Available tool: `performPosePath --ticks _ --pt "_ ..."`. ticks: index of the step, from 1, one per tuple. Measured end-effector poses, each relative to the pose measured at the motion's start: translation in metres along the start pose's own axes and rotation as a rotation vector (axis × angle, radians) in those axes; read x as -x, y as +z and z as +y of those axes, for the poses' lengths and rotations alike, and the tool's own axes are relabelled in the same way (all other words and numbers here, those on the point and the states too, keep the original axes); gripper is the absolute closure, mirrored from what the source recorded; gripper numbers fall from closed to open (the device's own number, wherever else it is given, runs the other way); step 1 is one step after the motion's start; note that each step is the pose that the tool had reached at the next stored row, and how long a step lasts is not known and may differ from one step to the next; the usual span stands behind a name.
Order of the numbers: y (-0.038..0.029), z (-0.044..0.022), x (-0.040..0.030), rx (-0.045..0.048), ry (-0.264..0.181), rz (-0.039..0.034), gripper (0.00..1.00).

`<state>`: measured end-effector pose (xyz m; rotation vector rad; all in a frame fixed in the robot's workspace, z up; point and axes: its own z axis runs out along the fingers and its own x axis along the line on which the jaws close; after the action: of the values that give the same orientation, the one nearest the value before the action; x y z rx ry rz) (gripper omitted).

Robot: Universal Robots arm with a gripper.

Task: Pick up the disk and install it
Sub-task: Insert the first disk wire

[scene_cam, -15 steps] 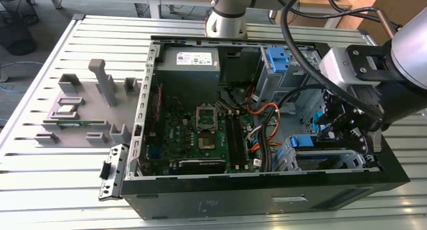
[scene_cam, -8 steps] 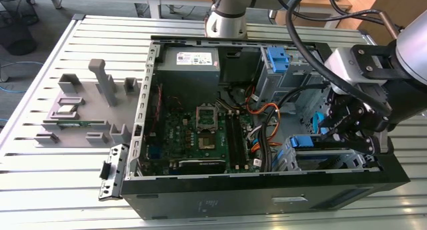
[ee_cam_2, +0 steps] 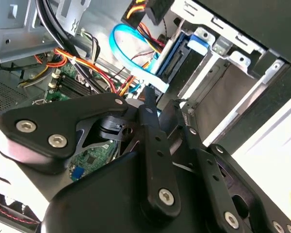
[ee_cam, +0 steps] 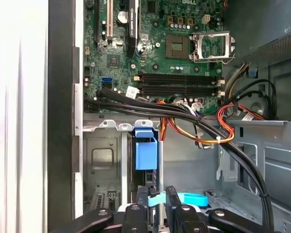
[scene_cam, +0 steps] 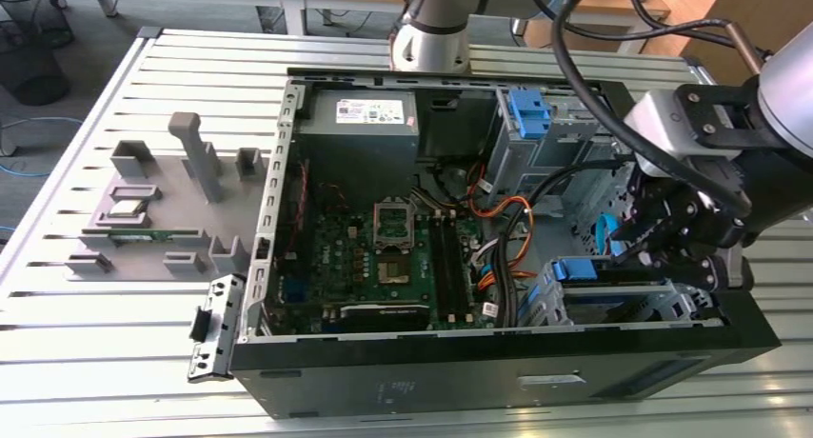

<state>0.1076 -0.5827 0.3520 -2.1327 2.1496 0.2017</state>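
Observation:
The disk (scene_cam: 587, 272), a drive in a blue plastic bracket, stands on edge in the drive cage at the front corner of the open computer case, on the exterior view's right. Its blue bracket tab (ee_cam: 145, 150) shows in the first wrist view, and its edge (ee_cam_2: 180, 48) in the second. My gripper (scene_cam: 645, 246) hangs just above that cage. Its black fingers (ee_cam: 141, 206) stand a narrow gap apart and grip nothing. A light blue data cable (ee_cam: 186, 198) crosses at their tips.
The motherboard (scene_cam: 381, 257) lies on the case floor, with orange and black cables (scene_cam: 502, 219) running toward the cage. A lone blue bracket (scene_cam: 526, 110) sits in the upper bay beside the grey power-supply box (scene_cam: 362, 114). Grey fixtures (scene_cam: 152, 200) stand on the slatted table on the exterior view's left.

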Motion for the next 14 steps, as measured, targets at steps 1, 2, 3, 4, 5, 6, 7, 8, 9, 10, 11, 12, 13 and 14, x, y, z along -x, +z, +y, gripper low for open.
performPosePath --ticks 1,2,3,4,5,6,7,8,9,10,11,12,13,14 --pt "0.0005 -0.001 0.0005 0.0 0.0 0.0 0.71" --pt "0.0009 -0.0022 0.001 0.0 0.0 -0.0001 0.71" --pt "0.0012 -0.0035 0.0014 0.0 0.0 -0.0001 0.71" --pt "0.0015 -0.0049 0.0016 0.0 0.0 0.0 0.71" --pt "0.0015 -0.0065 0.0019 0.0 0.0 0.0002 0.71" --pt "0.0016 -0.008 0.0022 0.0001 0.0 0.0003 0.71" --pt "0.0018 -0.0094 0.0023 0.0 0.0 0.0002 0.71" --pt "0.0019 -0.0109 0.0023 0.0 0.0 0.0001 0.71" --pt "0.002 -0.0123 0.0025 0.0 0.0 0.0001 0.71" --pt "0.0021 -0.0135 0.0026 0.0 0.0 0.0 0.71" --pt "0.0021 -0.0146 0.0026 0.0 0.0 0.0 0.71" --pt "0.0021 -0.0153 0.0026 0.0 0.0 0.0001 0.71" --pt "0.002 -0.0154 0.0026 0.0 0.0 0.0002 0.71" --pt "0.002 -0.0154 0.0026 0.0 0.0 0.0002 0.71"
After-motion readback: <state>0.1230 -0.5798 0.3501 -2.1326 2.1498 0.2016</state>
